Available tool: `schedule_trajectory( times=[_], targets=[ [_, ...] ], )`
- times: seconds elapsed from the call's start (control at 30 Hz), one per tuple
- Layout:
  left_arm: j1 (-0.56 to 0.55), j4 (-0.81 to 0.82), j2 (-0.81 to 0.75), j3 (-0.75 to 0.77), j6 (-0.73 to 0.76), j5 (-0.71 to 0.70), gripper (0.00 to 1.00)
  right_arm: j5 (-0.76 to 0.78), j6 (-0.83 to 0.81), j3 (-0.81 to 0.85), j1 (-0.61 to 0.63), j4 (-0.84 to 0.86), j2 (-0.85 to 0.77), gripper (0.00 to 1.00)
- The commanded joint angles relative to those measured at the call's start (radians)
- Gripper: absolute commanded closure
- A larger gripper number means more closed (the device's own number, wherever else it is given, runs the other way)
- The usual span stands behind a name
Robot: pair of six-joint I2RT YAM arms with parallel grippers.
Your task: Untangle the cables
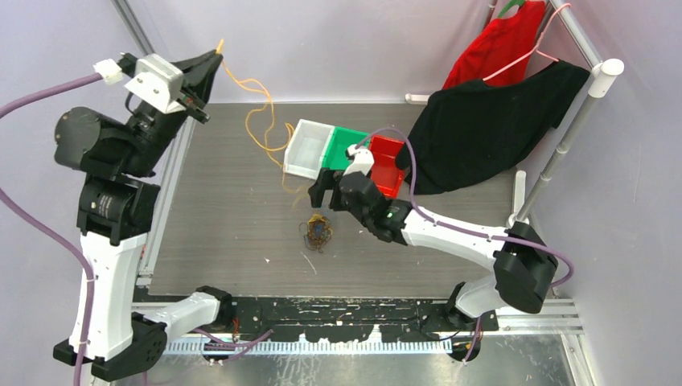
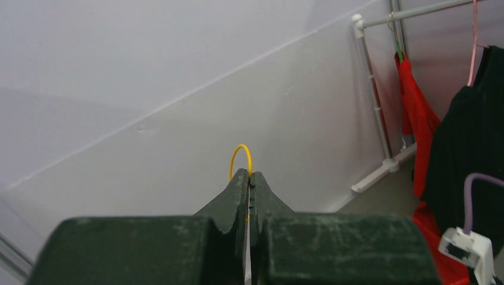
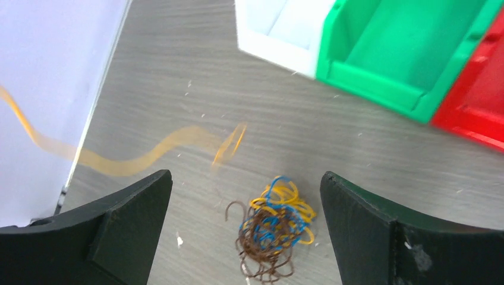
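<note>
Step in hand: separating one strand from the knot. The left gripper (image 2: 249, 178) is raised high over the far left corner of the table (image 1: 225, 249), its jaws pressed shut on the orange-yellow cable (image 1: 256, 111). A small loop of the cable shows above the tips, and the rest hangs in loose curves down to the surface near the white bin (image 1: 306, 149).

The remaining cables, a tight clump (image 3: 272, 228) of brown, blue and yellow strands, lie on the table just in front of the bins. The right gripper (image 3: 245, 177) hovers on the bins' side of the clump with its jaws spread wide and nothing between them.

Next move, as judged: lower the right gripper and pin or pinch the clump. This calls for a precise, shallow grip, as the strands are thin and lie flat.

Limits of view: the hanging strand is motion-blurred in the right wrist view. Whether its lower end is free of the clump cannot be determined. Strand count within the clump is not readable.
</note>
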Motion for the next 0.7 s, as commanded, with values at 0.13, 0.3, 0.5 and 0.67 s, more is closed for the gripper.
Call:
schedule_trajectory(
  times=[0.13, 0.3, 0.5, 0.67],
  targets=[
    [-0.003, -0.103, -0.043, -0.084, 0.004, 0.018, 1.0, 0.009, -0.082, 0.228, -0.174, -0.229, 0.071, 0.01],
    [-0.002, -0.144, -0.067, -0.122, 0.055, -0.025, 1.0, 0.09, -0.135, 0.426, -0.25, -0.363, 0.261, 0.06],
    [-0.002, -0.18, -0.1, -0.156, 0.103, -0.034, 1.0, 0.238, -0.185, 0.616, -0.284, -0.505, 0.464, 0.11],
    [-0.002, -0.197, -0.122, -0.189, 0.146, -0.045, 1.0, 0.232, -0.192, 0.644, -0.309, -0.509, 0.537, 0.16]
  ],
)
